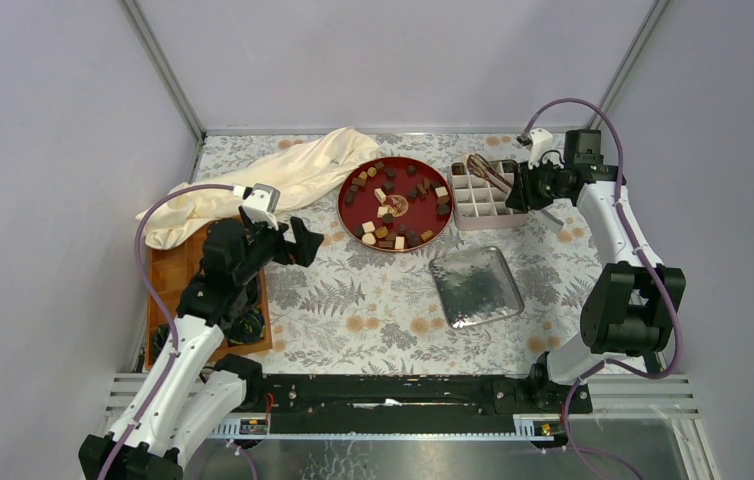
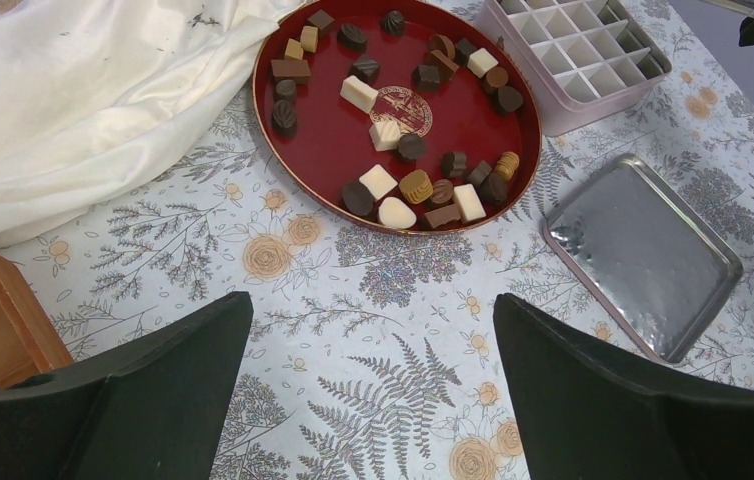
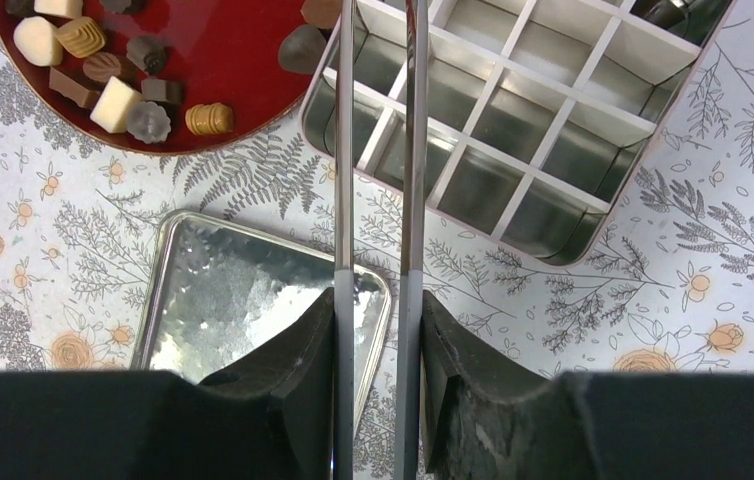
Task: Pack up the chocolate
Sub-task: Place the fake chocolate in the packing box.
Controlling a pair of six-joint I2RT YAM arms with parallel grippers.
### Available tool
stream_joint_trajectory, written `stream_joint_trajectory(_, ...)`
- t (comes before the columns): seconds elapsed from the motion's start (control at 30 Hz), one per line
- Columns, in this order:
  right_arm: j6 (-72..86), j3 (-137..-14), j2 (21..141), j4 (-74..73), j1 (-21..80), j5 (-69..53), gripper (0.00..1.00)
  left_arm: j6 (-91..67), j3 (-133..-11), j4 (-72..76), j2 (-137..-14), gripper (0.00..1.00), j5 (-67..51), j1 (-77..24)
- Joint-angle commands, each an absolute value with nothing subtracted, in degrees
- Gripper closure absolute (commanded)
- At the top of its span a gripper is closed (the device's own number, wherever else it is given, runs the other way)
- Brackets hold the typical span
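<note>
1. Chocolate [image 2: 411, 147]: I see many small pieces, dark brown, tan and cream, in cube, round and oval shapes. All of them lie loose on the round red plate [image 2: 473, 110].
2. The plate sits mid-table on the flower-printed table [image 1: 353, 310]. A crumpled cream cloth [image 1: 273, 180] reaches the plate's far-left rim.
3. A pale box [image 2: 578, 55] with a grid of square compartments stands just right of the plate. Its corner comes so close to the plate's rim that I cannot tell whether they touch.
4. My right fingers [image 3: 298, 360] are clenched on the tongs [image 3: 411, 150]. The two thin metal blades run out from between the fingers, a little apart, and pass over the box's left compartments. Their tips are cut off in my wrist view.
5. A silvery lid [image 1: 475, 287] lies flat on the table on the near side of the box, apart from both box and plate.
6. My left fingers [image 2: 183, 360] are spread wide and grasp nothing. They hang above the table's left side, well short of the chocolate and facing the plate.
7. A wooden tray [image 1: 178, 265] lies at the left edge, partly under my left arm. Something dark lies on it that I cannot make out.
</note>
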State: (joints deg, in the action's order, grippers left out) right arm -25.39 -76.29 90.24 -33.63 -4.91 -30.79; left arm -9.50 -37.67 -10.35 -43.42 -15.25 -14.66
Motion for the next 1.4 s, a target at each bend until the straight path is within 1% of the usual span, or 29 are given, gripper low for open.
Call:
stream_joint_trajectory(0.0,-26.65,-77.6,90.15,-33.7,-4.66,-30.35,0.93,-9.58,-37.29,-8.53,-42.62,0.01,-16.0,-14.99)
stream_joint_trajectory(0.57,-27.32,-78.17,93.23,-35.42,-4.57,-30.11,0.93,-9.58,-37.29,-8.53,-42.71,0.01,-16.04,-15.02)
stream_joint_trajectory(1.37,-27.4,-78.56,94.49,-35.94,-3.31,-29.28,0.92,-9.67,-37.27,-8.56,-42.54,0.01,-16.27,-15.01)
